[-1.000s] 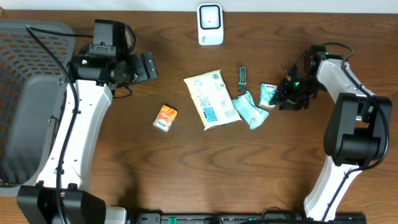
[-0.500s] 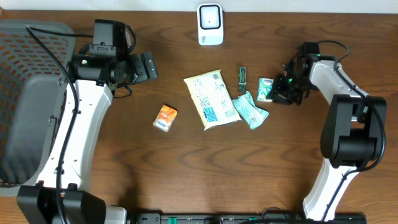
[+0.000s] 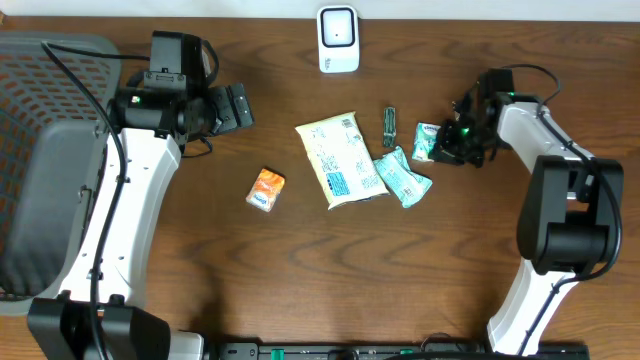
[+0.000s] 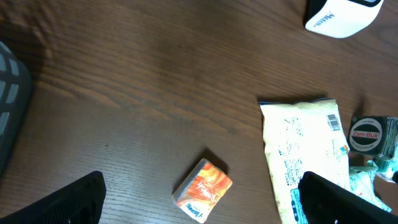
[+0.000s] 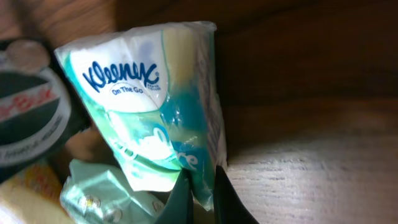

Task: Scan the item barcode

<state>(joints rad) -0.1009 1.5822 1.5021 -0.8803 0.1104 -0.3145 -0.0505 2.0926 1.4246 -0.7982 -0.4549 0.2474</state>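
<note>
Grasp made: the right tool (image 5: pixel 200 193), pinched shut on an edge of the small green-and-white Kleenex tissue pack (image 5: pixel 155 112) at the brown wooden table's (image 3: pixel 300 280) 2 o'clock, should next lift it towards the white boxy scanner (image 3: pixel 338 38) at 12 o'clock, while the left tool (image 3: pixel 235 105) gapes empty.

Table (image 3: pixel 300 290); scanner (image 3: pixel 338 38); snack bag (image 3: pixel 338 160); Kleenex pack (image 3: pixel 427 146); orange pack (image 3: pixel 266 190)

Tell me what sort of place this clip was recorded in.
Probably a mock shop checkout: a white barcode scanner at the far edge of the wooden table, small retail goods such as a Kleenex pack and an orange packet in front of it, and a grey basket at the left.
</note>
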